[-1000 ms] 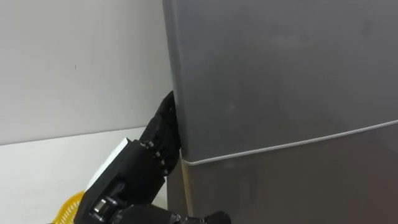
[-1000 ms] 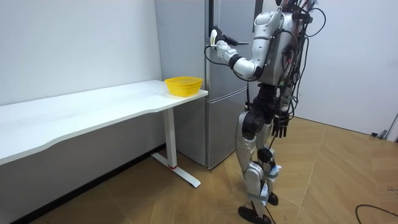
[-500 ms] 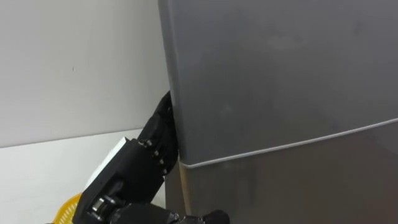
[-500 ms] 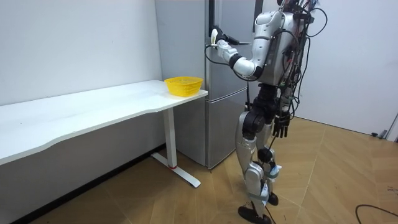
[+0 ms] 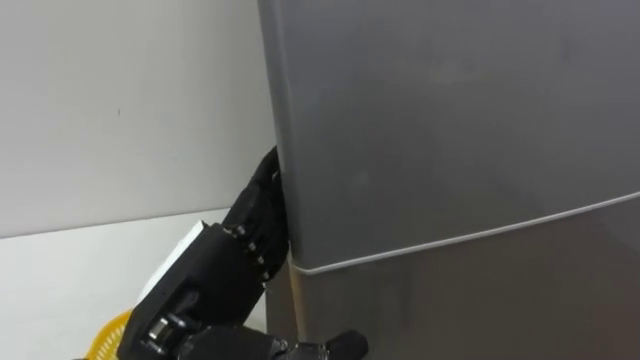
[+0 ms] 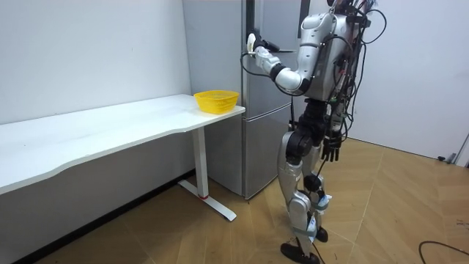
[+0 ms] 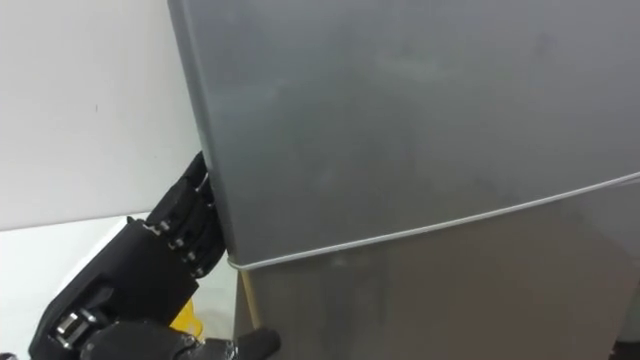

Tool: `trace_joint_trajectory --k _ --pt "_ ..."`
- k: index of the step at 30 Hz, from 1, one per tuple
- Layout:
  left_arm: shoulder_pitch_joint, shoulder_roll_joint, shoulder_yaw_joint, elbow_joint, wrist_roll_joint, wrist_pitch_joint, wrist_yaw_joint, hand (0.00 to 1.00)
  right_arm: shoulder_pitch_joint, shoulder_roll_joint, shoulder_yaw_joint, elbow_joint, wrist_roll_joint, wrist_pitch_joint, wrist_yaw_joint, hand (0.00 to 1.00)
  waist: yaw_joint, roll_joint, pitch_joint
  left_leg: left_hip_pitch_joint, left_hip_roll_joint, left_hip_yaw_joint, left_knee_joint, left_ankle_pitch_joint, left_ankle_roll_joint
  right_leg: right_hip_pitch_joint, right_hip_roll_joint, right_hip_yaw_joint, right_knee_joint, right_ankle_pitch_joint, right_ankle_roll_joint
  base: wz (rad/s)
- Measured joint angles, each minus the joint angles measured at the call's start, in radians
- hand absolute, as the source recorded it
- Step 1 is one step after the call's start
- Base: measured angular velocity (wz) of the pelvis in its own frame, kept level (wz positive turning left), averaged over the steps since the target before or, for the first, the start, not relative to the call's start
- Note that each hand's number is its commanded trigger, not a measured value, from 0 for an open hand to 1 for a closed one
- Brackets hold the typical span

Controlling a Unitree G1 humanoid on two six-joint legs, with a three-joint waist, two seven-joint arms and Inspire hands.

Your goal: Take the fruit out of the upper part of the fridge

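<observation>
Left eye view: the left hand (image 5: 232, 262) reaches up to the left edge of the fridge's (image 5: 470, 300) shut upper door (image 5: 450, 120). Its grip cannot be told. A basket (image 5: 104, 338) sits low on the tabletop (image 5: 70, 265).

Room view: the robot stands before the fridge. The right hand (image 6: 331, 149) hangs at its side, too small to tell its state.
</observation>
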Motion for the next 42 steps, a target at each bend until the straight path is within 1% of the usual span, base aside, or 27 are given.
trace_joint_trajectory --k 3,5,6,7,8,11,14,16,18,19,20,21,22,23,24,25,26,35,42 --pt "-0.001 0.001 0.015 -0.001 0.0 -0.011 0.0 1.0 -0.002 0.0 0.0 0.0 0.0 -0.001 0.008 0.0 0.001 -0.002 -0.0025 0.0 -0.001 -0.001 0.0 0.0 0.0 0.001 -0.001 -0.001 0.0 0.0 0.0 0.0" --pt "-0.009 0.003 0.014 -0.001 -0.001 -0.013 -0.009 1.0 -0.005 0.0 0.001 0.0 0.0 -0.003 0.01 0.0 0.001 -0.005 -0.002 0.0 -0.001 -0.001 0.0 0.0 0.0 0.002 -0.001 -0.002 0.0 0.0 0.0 0.0" --pt "-0.009 0.013 0.01 -0.002 -0.001 -0.019 -0.02 1.0 -0.005 0.0 0.001 0.0 0.0 -0.005 0.01 0.0 0.003 -0.008 -0.0017 0.0 -0.001 -0.001 0.0 0.0 0.0 0.003 -0.001 -0.003 0.0 0.001 0.001 0.03" --pt "-0.011 0.017 0.009 -0.002 0.0 -0.019 -0.014 1.0 -0.006 0.0 0.001 0.0 0.0 -0.005 0.01 0.0 0.004 -0.009 -0.0013 0.0 -0.001 -0.001 0.0 0.0 0.0 0.004 -0.001 -0.003 0.0 0.001 0.002 0.03" --pt "-0.012 0.023 0.011 -0.002 0.0 -0.018 -0.006 1.0 -0.01 -0.001 0.001 0.0 0.0 -0.005 0.01 0.0 0.003 -0.01 0.0006 0.0 -0.001 -0.001 0.0 0.0 0.0 0.003 -0.001 -0.003 0.0 0.002 0.003 0.0" --pt "-0.027 0.027 0.006 -0.002 -0.001 -0.018 0.008 1.0 -0.01 -0.001 0.001 0.0 0.0 -0.011 0.01 0.0 0.001 -0.008 0.002 0.0 -0.002 -0.001 0.0 0.0 0.0 0.004 -0.001 -0.003 0.0 0.003 0.004 0.0" --pt "-0.051 0.028 -0.015 -0.004 -0.002 -0.02 -0.013 1.0 -0.008 -0.002 0.001 0.0 0.0 -0.015 0.01 0.0 -0.002 -0.001 0.0059 -0.001 -0.004 0.0 0.0 0.0 0.0 0.003 -0.002 -0.001 -0.001 0.004 0.005 0.0" --pt "-0.069 0.028 -0.029 -0.004 -0.006 -0.02 -0.031 1.0 -0.006 -0.002 0.001 0.0 0.0 -0.015 0.011 0.0 -0.002 0.002 0.0067 -0.001 -0.004 0.0 0.0 0.0 0.0 0.001 -0.002 0.0 -0.001 0.004 0.005 -0.03" --pt "-0.081 0.028 -0.047 -0.005 -0.018 -0.02 -0.056 0.98 -0.006 -0.002 0.001 0.0 0.0 -0.017 0.011 0.0 -0.002 0.01 0.0021 0.0 -0.003 0.001 0.0 0.0 0.0 0.001 -0.002 0.001 0.0 0.004 0.005 0.0" --pt "-0.082 0.028 -0.05 -0.007 -0.02 -0.02 -0.064 0.95 -0.006 -0.002 0.001 0.0 0.0 -0.017 0.011 0.0 -0.003 0.012 0.001 0.0 -0.003 0.001 0.0 0.0 0.0 0.001 -0.002 0.001 0.0 0.004 0.005 0.0" --pt "-0.082 0.029 -0.056 -0.013 -0.02 -0.022 -0.08 0.94 -0.005 -0.002 0.001 0.0 0.001 -0.017 0.011 0.0 -0.003 0.013 0.0003 0.0 -0.002 0.001 0.0 0.0 0.0 0.001 -0.001 0.002 0.0 0.004 0.005 0.0" --pt "-0.082 0.029 -0.066 -0.019 -0.022 -0.026 -0.095 0.9 -0.005 -0.002 0.001 0.0 0.001 -0.017 0.011 0.0 -0.002 0.013 0.0004 0.0 -0.002 0.001 0.0 0.0 0.0 0.001 -0.001 0.001 0.001 0.004 0.005 0.0" --pt "-0.082 0.029 -0.07 -0.022 -0.022 -0.027 -0.102 0.81 -0.005 -0.003 0.001 0.0 0.001 -0.017 0.01 0.0 -0.002 0.012 0.0005 0.0 -0.001 0.001 0.0 0.0 0.0 0.0 -0.001 0.001 0.001 0.004 0.005 0.0" --pt "-0.082 0.029 -0.075 -0.025 -0.023 -0.032 -0.115 0.77 -0.006 -0.005 0.001 0.0 0.003 -0.017 0.01 0.0 0.0 0.012 0.0006 -0.001 -0.001 0.001 0.0 0.0 0.0 0.0 -0.001 0.001 0.0 0.004 0.005 0.0" --pt "-0.082 0.029 -0.079 -0.03 -0.023 -0.032 -0.121 0.56 -0.008 -0.007 0.001 -0.001 0.008 -0.017 0.01 0.0 -0.001 0.012 0.0006 -0.001 -0.001 0.001 0.0 0.0 0.0 0.0 -0.001 0.001 0.0 0.004 0.005 0.0" --pt "-0.082 0.029 -0.081 -0.031 -0.024 -0.032 -0.124 0.3 -0.008 -0.008 0.001 -0.001 0.011 -0.017 0.01 0.0 -0.001 0.012 0.0006 -0.001 -0.001 0.001 0.0 0.0 0.0 0.0 -0.001 0.001 -0.001 0.004 0.005 0.0" --pt "-0.082 0.029 -0.086 -0.031 -0.032 -0.032 -0.131 0.0 -0.008 -0.009 0.001 -0.002 0.014 -0.018 0.01 0.0 -0.001 0.012 0.0008 -0.001 -0.001 0.001 0.0 0.0 0.0 -0.001 -0.001 0.001 -0.001 0.004 0.005 0.0" --pt "-0.082 0.028 -0.09 -0.031 -0.041 -0.032 -0.159 0.0 -0.004 -0.009 0.001 -0.002 0.017 -0.021 0.01 0.0 -0.003 0.009 0.0005 0.001 -0.001 0.002 -0.001 0.0 0.0 -0.001 0.001 0.009 0.0 0.004 0.004 -0.02" --pt "-0.082 0.029 -0.103 -0.031 -0.042 -0.032 -0.171 0.0 -0.001 -0.009 0.001 -0.005 0.015 -0.024 0.01 0.0 -0.002 -0.003 0.0013 0.002 -0.001 0.004 -0.001 0.0 0.0 -0.001 0.001 0.016 -0.001 0.004 0.004 -0.02"
